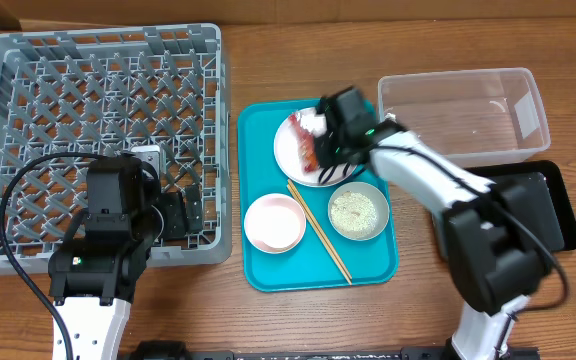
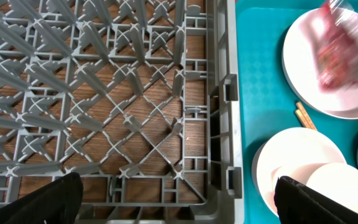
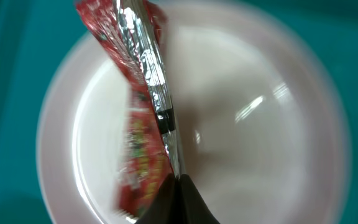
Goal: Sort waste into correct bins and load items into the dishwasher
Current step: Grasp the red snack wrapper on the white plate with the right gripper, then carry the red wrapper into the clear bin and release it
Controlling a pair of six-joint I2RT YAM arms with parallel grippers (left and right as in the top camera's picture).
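My right gripper [image 1: 330,128] hangs over the white plate [image 1: 298,158] on the teal tray [image 1: 368,262]. It is shut on the silvery edge of the red-and-white snack wrapper [image 3: 143,118], which hangs below its tips [image 3: 178,185] above the plate [image 3: 253,124]. On the tray stand the pink bowl [image 1: 274,222] and the grey-green bowl [image 1: 358,212] with rice, the chopsticks [image 1: 320,234] between them. My left gripper [image 2: 179,208] stands wide open and empty over the front right corner of the grey dish rack [image 2: 135,93].
The clear tub [image 1: 463,112] stands at the back right, and the black tray [image 1: 543,205] lies just in front of it, partly under my right arm.
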